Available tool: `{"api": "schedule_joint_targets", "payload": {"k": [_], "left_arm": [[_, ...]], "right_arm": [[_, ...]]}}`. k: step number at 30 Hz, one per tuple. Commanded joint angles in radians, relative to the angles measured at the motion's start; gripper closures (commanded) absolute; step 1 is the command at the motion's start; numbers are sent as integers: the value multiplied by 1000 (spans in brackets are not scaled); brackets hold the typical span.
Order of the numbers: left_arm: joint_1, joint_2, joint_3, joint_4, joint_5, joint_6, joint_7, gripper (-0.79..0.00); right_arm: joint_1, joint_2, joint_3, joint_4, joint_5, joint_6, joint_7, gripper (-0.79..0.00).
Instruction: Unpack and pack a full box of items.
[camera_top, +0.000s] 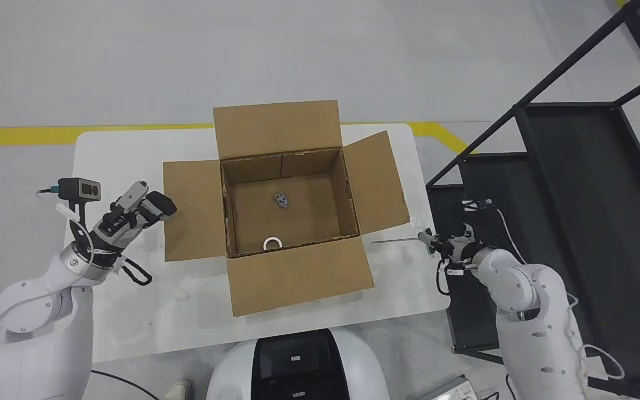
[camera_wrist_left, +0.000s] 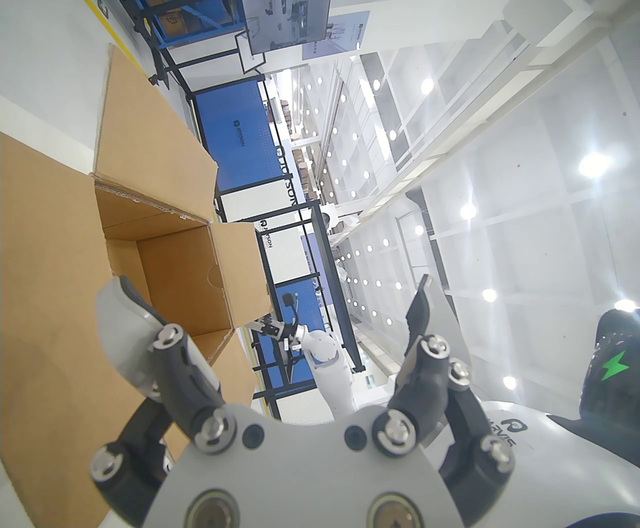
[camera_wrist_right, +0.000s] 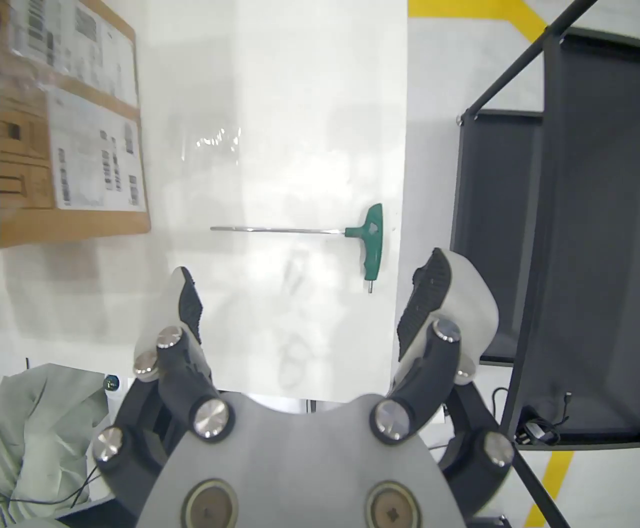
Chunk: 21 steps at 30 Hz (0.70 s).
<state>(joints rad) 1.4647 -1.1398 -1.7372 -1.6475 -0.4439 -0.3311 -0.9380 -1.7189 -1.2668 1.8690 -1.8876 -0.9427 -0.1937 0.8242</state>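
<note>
White table (camera_top: 130, 300) holds the open box (camera_top: 280, 130). I judge unpacking unfinished: key (camera_wrist_right: 372, 235) lies out at the right, grey part (camera_top: 284, 201) and ring (camera_top: 272, 241) lie inside. Left gripper (camera_wrist_left: 272, 290) and right gripper (camera_wrist_right: 310, 272) are wide open, empty.

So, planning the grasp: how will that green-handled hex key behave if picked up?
Probably stiff: the hex key has a thin straight shaft. Lying flat, that shaft may slip; the chunky green handle looks easier. Near the table edge, a push might drop it.

Pincer: grey-and-black left gripper (camera_wrist_left: 270, 295), jaws spread wide, nothing between them.
Box: brown cardboard box (camera_wrist_left: 175, 280), flaps open, just beyond one fingertip.
Far arm: white robot arm (camera_wrist_left: 327, 365), well ahead of the pincer, past the box.
</note>
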Motion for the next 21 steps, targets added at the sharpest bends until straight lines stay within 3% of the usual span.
{"api": "schedule_joint_targets", "payload": {"k": [1,6,10,21], "left_arm": [[0,0,0,0,0,0,0,-785],[0,0,0,0,0,0,0,-785],[0,0,0,0,0,0,0,-785],[0,0,0,0,0,0,0,-785]], "right_arm": [[-28,-3,27,-55,63,16,-63,-785],[-68,-6,53,-174,178,3,-158,-785],[-41,-4,3,-238,170,-16,-164,-785],[178,0,-346,-268,1,-28,-69,-785]]}}
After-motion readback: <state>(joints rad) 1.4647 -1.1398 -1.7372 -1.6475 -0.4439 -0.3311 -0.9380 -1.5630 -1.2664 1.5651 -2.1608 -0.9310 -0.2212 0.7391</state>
